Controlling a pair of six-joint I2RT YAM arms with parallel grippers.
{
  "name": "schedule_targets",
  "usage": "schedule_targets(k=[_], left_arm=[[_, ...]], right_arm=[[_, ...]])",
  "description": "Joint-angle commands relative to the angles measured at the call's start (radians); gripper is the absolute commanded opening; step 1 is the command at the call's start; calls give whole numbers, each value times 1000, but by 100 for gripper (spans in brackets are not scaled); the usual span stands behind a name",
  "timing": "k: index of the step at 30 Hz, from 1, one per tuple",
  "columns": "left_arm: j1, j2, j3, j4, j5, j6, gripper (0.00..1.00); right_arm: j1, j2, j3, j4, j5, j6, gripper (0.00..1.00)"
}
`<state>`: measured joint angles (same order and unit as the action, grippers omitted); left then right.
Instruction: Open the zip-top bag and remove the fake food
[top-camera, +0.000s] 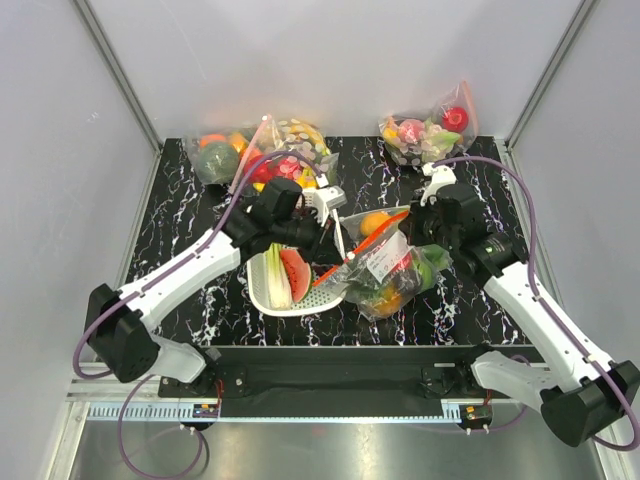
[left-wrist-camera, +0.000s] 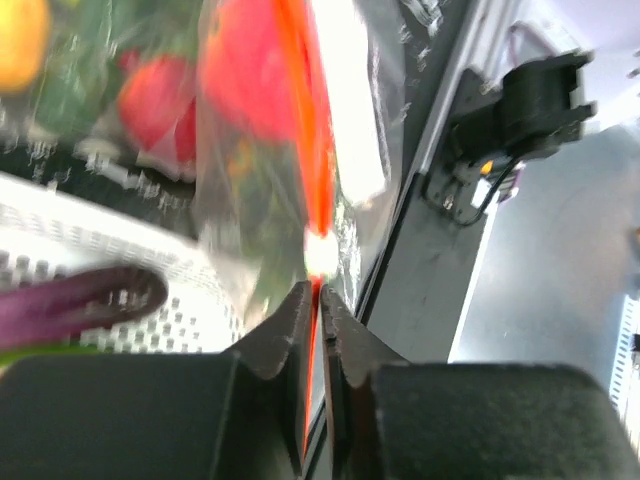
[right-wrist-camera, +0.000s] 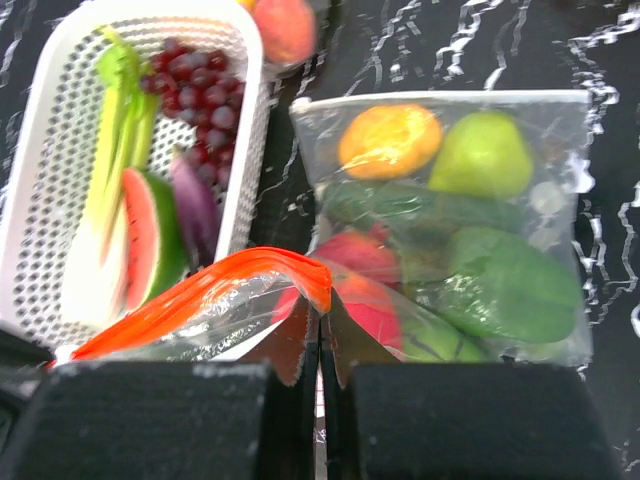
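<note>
- Zip-top bag (top-camera: 388, 272) sits mid-table, lifted between both arms, partly over the white basket (right-wrist-camera: 32, 230) and just beside another clear bag (right-wrist-camera: 500, 240) lying flat.
- Left gripper (left-wrist-camera: 312, 300) has its jaws pinched tight on the orange-red zip strip (right-wrist-camera: 230, 275), close to the small white slider; that looks like the pulling end.
- Right gripper (right-wrist-camera: 320, 325) is clamped on the plastic at the strip's other end, so the two holds oppose each other across the mouth.
- The strip bows upward in the right wrist view (whether the seal has actually parted, I cannot tell).
- Fake food (right-wrist-camera: 372, 308) shows red through the film, inside the bag; nothing is out yet.
- Judged step: drawing the slider along the strip to open it, and holding it raised likely keeps the contents low, away from the zip.
</note>
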<state>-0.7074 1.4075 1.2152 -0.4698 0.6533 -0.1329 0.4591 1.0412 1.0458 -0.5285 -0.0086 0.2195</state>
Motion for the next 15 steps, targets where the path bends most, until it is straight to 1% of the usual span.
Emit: schedule_targets(k=[1, 2, 8, 10, 12, 13, 14, 15], left_arm=[[5, -85, -16, -85, -90, 29, 0], [3, -96, -14, -98, -116, 30, 0], [2, -165, -28, -139, -167, 32, 0], [2, -179, -42, -130, -170, 33, 0], [3, -183, -48, -87, -161, 13, 0], [2, -179, -49, -66, -149, 3, 1], [2, -168, -55, -6, -123, -11, 4], [3, -160, -63, 32, -112, -42, 13]], right_arm=[[-23, 25, 62, 97, 96, -26, 0], [-26, 31, 66, 110, 102, -23, 0], [-33, 52, 69, 150, 133, -12, 0], [-33, 69, 79, 159, 98, -23, 0], [-33, 88, 85, 160, 59, -28, 0], [-33, 92, 92, 156, 50, -34, 0], [-33, 97, 97, 151, 41, -37, 0], [-33, 92, 99, 148, 35, -39, 0]])
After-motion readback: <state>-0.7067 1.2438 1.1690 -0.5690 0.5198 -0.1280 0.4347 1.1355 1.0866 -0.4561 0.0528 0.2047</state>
